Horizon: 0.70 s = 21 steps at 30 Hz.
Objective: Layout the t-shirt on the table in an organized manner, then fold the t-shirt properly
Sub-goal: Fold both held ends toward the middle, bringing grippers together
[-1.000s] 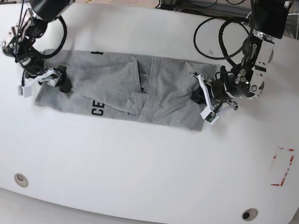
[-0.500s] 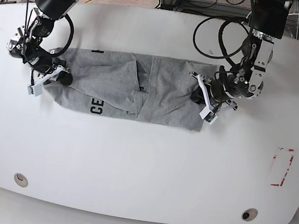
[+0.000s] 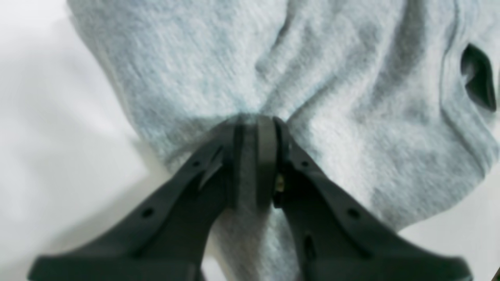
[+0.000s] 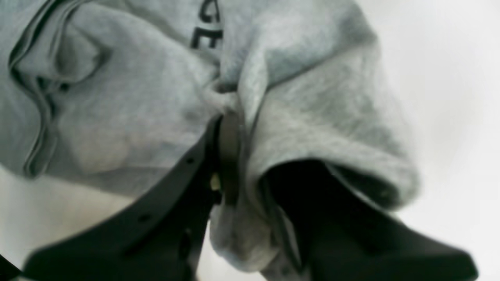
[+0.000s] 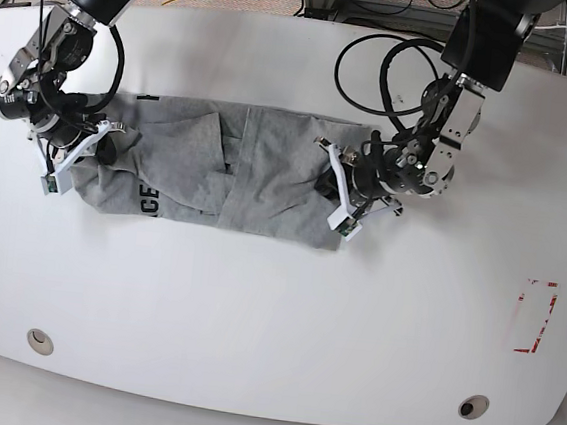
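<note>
Left wrist view: the left gripper (image 3: 256, 128) is pinching a bunch of the t-shirt (image 3: 332, 86), jaws clenched on grey jersey with cloth spreading away beyond the tips and white table (image 3: 47, 117) showing to the side; a dark opening near the picture's right edge is too blurred to identify as sleeve or neck. Right wrist view: the right gripper (image 4: 230, 128) is likewise clamping a gathered fold of the shirt, part of a black printed word showing above it; cloth is draping over one finger and hiding it. Base view: the shirt (image 5: 218, 166) is lying rumpled on the far half of the table (image 5: 253, 320), long axis running left to right, with the right gripper (image 5: 73, 157) at its left end and the left gripper (image 5: 344, 193) at its right end. Each arm is holding its own end, so gathering inward along that axis looks like the governing relation. Overlapping middle layers are hiding the sleeves.
</note>
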Motion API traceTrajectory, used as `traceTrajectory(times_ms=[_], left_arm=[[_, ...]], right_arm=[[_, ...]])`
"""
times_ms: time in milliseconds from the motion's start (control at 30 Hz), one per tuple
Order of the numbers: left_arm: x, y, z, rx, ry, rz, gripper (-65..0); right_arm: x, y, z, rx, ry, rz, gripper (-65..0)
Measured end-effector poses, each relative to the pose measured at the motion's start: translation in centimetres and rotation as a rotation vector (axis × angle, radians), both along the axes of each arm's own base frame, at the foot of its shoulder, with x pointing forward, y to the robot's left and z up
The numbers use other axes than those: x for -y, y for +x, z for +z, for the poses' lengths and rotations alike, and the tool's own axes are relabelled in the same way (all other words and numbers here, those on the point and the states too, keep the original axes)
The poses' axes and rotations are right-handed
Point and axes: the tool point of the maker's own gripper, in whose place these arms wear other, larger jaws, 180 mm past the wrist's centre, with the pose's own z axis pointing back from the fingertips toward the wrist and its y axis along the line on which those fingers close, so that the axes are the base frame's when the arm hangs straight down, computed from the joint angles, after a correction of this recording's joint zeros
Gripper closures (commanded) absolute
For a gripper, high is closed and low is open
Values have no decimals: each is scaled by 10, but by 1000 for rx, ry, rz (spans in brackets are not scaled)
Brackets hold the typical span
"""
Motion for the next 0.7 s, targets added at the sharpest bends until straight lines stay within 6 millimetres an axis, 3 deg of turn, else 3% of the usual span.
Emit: traceTrajectory(times_ms=[133, 333, 567, 700], left_arm=[[18, 3, -3, -19, -12, -16, -54], [51, -5, -3, -42, -56, -50, -54], [88, -22, -4, -66, -84, -123, -54], [95, -28, -4, -75, -94, -135, -54]], right_arm=[[-13, -2, 14, 8, -62, 47, -2], [-57, 1, 37, 85, -105, 186, -2], [-93, 5, 36, 99, -75, 271, -2], [-112, 4, 33, 92, -55, 318, -2]])
